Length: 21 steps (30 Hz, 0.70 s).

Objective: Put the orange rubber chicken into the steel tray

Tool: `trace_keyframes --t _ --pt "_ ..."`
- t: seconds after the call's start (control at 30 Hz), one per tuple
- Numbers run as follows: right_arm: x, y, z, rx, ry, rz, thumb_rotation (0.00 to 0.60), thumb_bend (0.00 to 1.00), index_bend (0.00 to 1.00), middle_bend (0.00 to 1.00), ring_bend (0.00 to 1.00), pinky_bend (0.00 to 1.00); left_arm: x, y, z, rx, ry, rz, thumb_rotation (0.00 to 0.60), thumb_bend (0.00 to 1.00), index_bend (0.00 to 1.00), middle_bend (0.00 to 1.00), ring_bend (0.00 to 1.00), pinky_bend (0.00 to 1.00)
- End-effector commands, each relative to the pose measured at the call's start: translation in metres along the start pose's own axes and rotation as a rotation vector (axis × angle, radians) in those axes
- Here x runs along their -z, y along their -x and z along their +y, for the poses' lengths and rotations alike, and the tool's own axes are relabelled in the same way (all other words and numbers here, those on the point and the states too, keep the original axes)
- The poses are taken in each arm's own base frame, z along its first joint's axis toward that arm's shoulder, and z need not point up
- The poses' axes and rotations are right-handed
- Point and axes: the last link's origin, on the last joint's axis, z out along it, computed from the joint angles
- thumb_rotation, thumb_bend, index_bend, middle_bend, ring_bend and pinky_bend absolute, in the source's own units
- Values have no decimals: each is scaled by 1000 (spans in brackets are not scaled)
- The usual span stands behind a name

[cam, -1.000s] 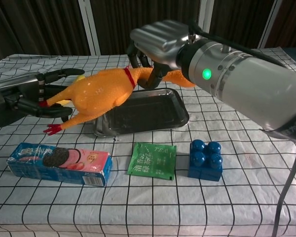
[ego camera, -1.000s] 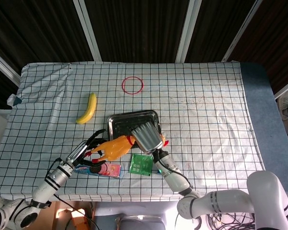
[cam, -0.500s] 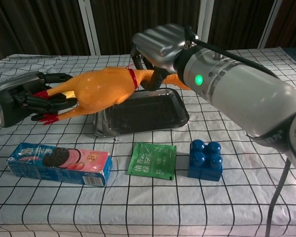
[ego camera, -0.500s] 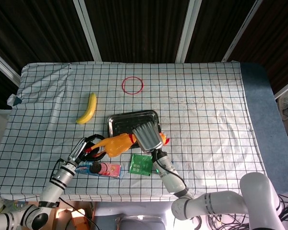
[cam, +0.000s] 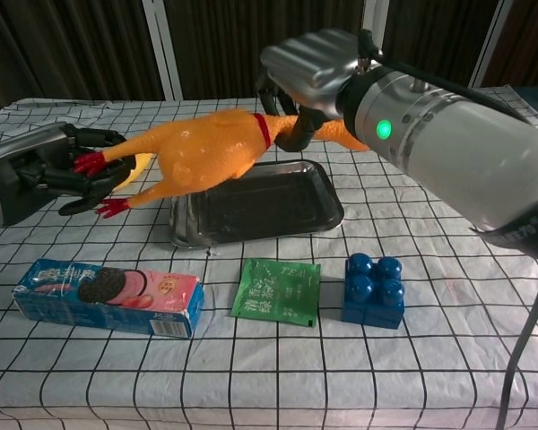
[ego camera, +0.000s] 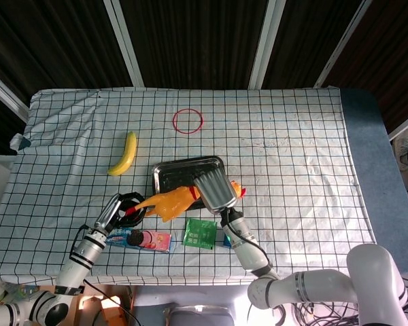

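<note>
- The left hand [cam: 36, 170], left of the steel tray [cam: 255, 204], has its fingers curled loosely around the red feet of the orange rubber chicken [cam: 202, 148]; whether they actually pinch the feet I cannot tell; if they do, the legs could stretch and snap back as the bird travels on, jolting it out of the other grasp
- The chicken hangs in the air above the tray's left end, feet trailing past the left rim and head past the right one; let go as it lies, my guess is the tail end lands on the rim and the bird tips out onto the counter [cam: 430, 376]
- The right hand [cam: 318, 67], above the tray's back edge, is clamped on the chicken's neck; soft rubber held at one end may slip or swing
- Against a second ago, the chicken has shifted slightly right, still partly over the tray; the right hand has moved right with it
</note>
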Motion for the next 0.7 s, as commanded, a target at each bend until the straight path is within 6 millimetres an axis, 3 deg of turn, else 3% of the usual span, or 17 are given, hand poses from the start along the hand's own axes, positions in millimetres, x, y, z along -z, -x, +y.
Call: trace_keyframes --t 0.03,0.1,0.17,0.53,0.7 --pt "3 0 8 12 0 2 600 550 978 759 715 747 4 -7 -5 -26 8 -33 600 307 6 86 51 308" --pt "4 1 16 29 4 0 600 550 978 759 715 747 5 -13 -6 -33 17 -22 600 290 0 8 0 198" --pt "6 2 24 46 13 -3 600 550 978 759 715 747 6 -20 -6 -40 26 -8 600 289 0 0 0 152" --pt "0 17 77 72 119 -27 600 550 979 760 715 747 27 -63 -10 -179 30 90 600 285 0 0 0 58" --pt "-12 37 76 -6 108 -3 600 550 978 760 716 747 36 -72 -14 -233 17 121 600 280 0 0 0 26"
